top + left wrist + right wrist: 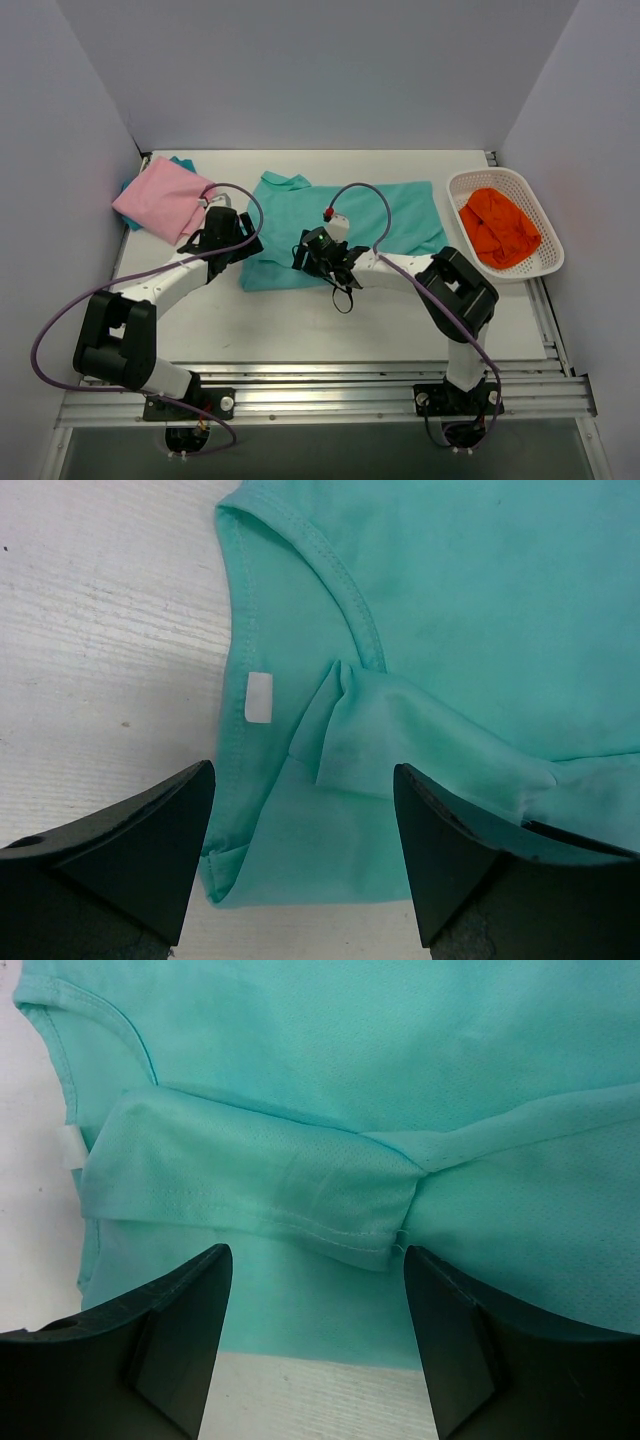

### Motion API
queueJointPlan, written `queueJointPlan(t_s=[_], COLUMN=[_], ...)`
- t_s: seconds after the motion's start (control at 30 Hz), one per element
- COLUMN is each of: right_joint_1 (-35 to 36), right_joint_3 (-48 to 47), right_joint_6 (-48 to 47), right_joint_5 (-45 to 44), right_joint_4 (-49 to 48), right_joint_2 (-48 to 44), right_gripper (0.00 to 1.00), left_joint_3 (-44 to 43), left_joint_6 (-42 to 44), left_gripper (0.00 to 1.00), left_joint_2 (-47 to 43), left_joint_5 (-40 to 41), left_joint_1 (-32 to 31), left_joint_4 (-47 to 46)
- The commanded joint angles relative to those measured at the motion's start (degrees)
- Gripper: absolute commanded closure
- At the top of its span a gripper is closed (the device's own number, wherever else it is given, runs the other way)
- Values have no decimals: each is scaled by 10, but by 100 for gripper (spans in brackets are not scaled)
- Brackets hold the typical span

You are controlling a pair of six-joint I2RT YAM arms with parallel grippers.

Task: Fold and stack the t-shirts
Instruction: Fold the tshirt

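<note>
1. Currently, top view: mint-teal t-shirt (380, 215) lies spread in the middle of the table (300, 325), partly folded. Pink t-shirt (160, 200) sits folded far left, close beside the left gripper and well apart from the right one. Left gripper (245, 240) is at the teal shirt's left edge and right gripper (312, 255) is over its near part, the two close together. Risk: arms converge on the same patch and clash. The right arm's purple cable (360, 185) arcs over the cloth and could snag it.
2. Left wrist: jaws spread, nothing pinched. Shirt corner with white tag (259, 696) and a small folded flap (350, 750) lie between and beyond the fingers (150, 850). Risk: closing here probably catches only the flap or one layer, so the fold drags crooked.
3. Right wrist: jaws likewise released, empty. Folded sleeve band (260, 1195) sits just ahead of the fingertips (180, 1330), with the near hem between them. Risk: a pinch takes the band alone and unrolls it. Descending too far scrapes the table.
</note>
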State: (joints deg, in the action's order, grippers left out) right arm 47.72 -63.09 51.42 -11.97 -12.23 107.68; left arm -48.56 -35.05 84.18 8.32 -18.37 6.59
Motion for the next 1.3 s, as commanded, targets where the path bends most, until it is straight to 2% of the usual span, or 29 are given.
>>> queueJointPlan(t_s=[0.0,0.2,0.33,0.4,0.43,0.53,0.87,1.1,1.2,1.23,1.27], right_joint_1=[4,4,5,4,4,4,-29,-104,-132,-136,-144], right_joint_3=[-21,-34,-34,-34,-34,-35,-87,-135,-200,-220,-250], right_joint_6=[7,7,4,1,1,-2,-25,-25,-25,-27,-28], right_joint_5=[1,12,12,11,9,4,-2,34,52,58,64], right_joint_4=[-10,-14,-16,-15,-13,-3,20,9,27,31,33], right_joint_2=[17,40,40,38,36,29,29,85,136,148,173], right_gripper=[35,37,47,65,80,100,100,100,100,96,88], left_joint_3=[1,1,0,-1,-1,0,-2,-1,-7,-8,-10], left_joint_6=[10,10,11,11,11,11,12,13,14,15,15], left_gripper=[19,19,19,20,20,20,20,20,20,20,20], left_joint_2=[-2,0,5,7,7,12,13,17,24,26,27], left_joint_5=[0,2,2,2,2,3,1,2,-2,-5,-5], left_joint_1=[2,2,2,2,2,2,2,2,2,2,2], left_joint_4=[-21,-21,-23,-24,-23,-25,-26,-29,-32,-27,-25])
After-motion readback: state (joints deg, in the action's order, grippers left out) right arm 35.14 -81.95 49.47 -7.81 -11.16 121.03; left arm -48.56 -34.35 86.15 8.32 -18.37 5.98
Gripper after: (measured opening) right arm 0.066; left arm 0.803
